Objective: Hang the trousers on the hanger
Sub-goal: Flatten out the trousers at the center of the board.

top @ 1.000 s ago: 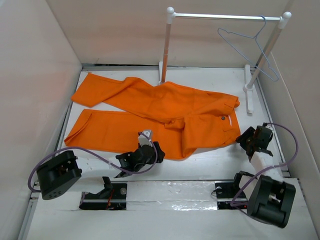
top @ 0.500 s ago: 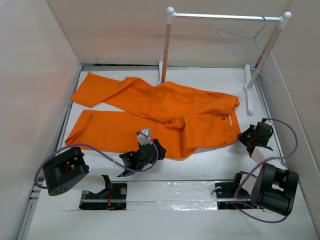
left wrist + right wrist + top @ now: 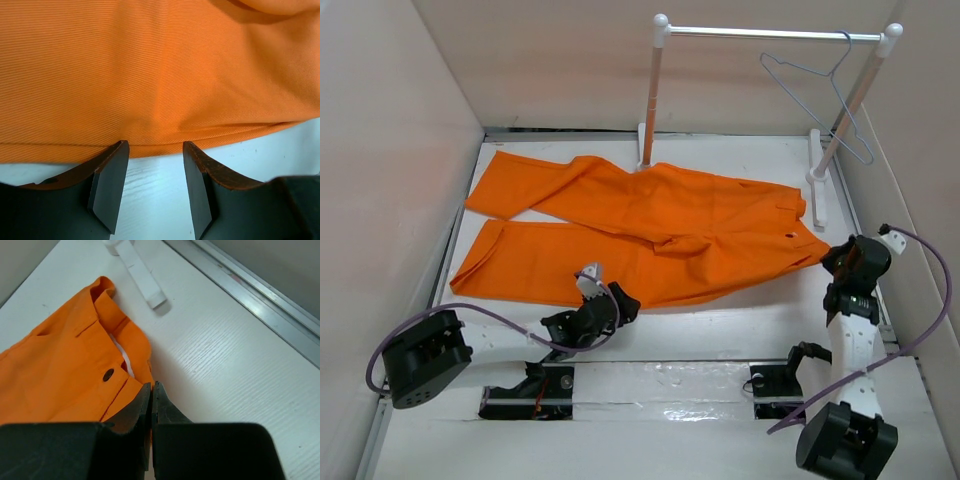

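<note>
The orange trousers (image 3: 650, 220) lie across the table, waistband to the right with its near corner lifted, and both legs reaching left. My right gripper (image 3: 837, 254) is shut on the near right corner of the waistband, and in the right wrist view (image 3: 151, 385) the cloth (image 3: 65, 375) with its dark button (image 3: 108, 374) sits just left of the closed jaws. My left gripper (image 3: 603, 301) is open at the trousers' near edge; its fingers (image 3: 155, 150) straddle bare table just short of the orange cloth (image 3: 160, 75). The pale wire hanger (image 3: 815, 85) hangs on the rail at the back right.
The white two-post rail stand (image 3: 770, 33) stands at the back, with its right foot (image 3: 817, 200) (image 3: 140, 272) close behind the waistband. Walls close in on both sides. A metal strip (image 3: 260, 295) runs along the table's right edge.
My right gripper has shut on the waistband corner and drawn it to the right, flattening the folded-over part. My left gripper has slid a little left and nearer, still open.
</note>
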`<state>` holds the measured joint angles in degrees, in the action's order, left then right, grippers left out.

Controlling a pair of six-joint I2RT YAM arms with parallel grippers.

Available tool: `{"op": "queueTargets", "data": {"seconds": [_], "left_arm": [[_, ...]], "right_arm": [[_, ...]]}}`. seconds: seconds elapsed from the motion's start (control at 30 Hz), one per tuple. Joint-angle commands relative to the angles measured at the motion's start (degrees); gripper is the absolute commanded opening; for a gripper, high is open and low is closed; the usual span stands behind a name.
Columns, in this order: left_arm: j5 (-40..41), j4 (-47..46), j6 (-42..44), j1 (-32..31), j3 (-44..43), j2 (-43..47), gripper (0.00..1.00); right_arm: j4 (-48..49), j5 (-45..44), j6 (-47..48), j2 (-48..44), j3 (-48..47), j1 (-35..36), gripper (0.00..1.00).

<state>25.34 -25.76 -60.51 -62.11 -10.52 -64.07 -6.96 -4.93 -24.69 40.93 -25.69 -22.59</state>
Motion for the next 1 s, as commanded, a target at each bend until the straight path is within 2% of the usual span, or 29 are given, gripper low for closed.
{"op": "queueTargets", "data": {"seconds": [0.0, 0.13, 0.23, 0.3, 0.33, 0.37, 0.43, 0.47, 0.53, 0.63, 0.67, 0.73, 0.77, 0.8, 0.87, 0.97], "left_arm": [[1.81, 9.58, -1.27, 0.58, 3.23, 2.89, 0.46], [1.03, 10.46, -2.24, 0.58, 5.07, 6.76, 0.46], [0.41, 12.13, -2.24, 0.58, 4.81, 9.75, 0.46], [1.02, 16.42, -1.54, -0.11, 3.59, 13.08, 0.45], [1.63, 18.7, -1.54, -0.9, 2.54, 14.32, 0.45], [1.99, 19.68, -1.02, -1.69, 2.09, 16.94, 0.45], [3.83, 22.84, -0.05, -2.23, -0.27, 19.41, 0.45], [4.1, 24.86, 0.91, -2.23, -1.07, 21.17, 0.46], [4.1, 25.4, 3.46, -2.23, -3.43, 21.97, 0.46], [5.67, 27.42, 5.84, -2.23, -6.95, 20.31, 0.46], [6.55, 28.21, 6.28, -2.23, -7.84, 19.61, 0.46], [9.01, 29.18, 6.46, -2.23, -10.99, 17.85, 0.46], [9.72, 29.53, 6.63, -2.23, -11.88, 17.32, 0.46], [11.81, 29.45, 7.07, -2.23, -12.67, 16.62, 0.47], [13.41, 29.54, 7.86, -1.27, -15.22, 16.0, 0.47], [12.11, 27.88, 11.02, 5.66, -17.25, 15.21, 0.47]], "right_arm": [[-2.26, -9.21, 2.19, 2.22, -3.57, -2.1, 0.0], [-2.18, -8.35, 3.24, 6.44, -3.4, -4.74, 0.03], [-3.32, -4.4, 4.03, 8.03, -2.27, -5.45, 0.14], [-2.97, -3.69, 4.82, 7.33, -0.86, -5.45, 0.33], [-2.8, -3.42, 5.09, 6.72, 0.19, -5.45, 0.45], [-2.53, -3.07, 5.44, 6.01, 0.47, -5.45, 0.64], [-2.35, -1.41, 6.14, 3.38, 0.12, -5.45, 0.8], [-2.88, -0.44, 7.01, 2.5, -0.93, -5.45, 0.91], [-4.46, 4.3, 7.81, 0.48, -2.69, -5.45, 0.92], [-3.41, 12.64, 9.3, -0.06, -3.49, -2.82, 0.84], [-3.58, 14.06, 10.61, 0.38, -3.75, -1.59, 0.68], [-4.46, 14.69, 11.5, 1.69, -3.93, 2.52, 0.41], [-4.55, 14.42, 11.94, 1.87, -3.75, 3.68, 0.04], [-3.77, 15.2, 11.94, 2.05, -2.53, 4.82, 0.0], [-1.4, 17.49, 11.68, 2.14, -0.6, 7.46, 0.0], [0.54, 19.87, 11.85, 1.01, 2.39, 9.92, 0.0]]}}
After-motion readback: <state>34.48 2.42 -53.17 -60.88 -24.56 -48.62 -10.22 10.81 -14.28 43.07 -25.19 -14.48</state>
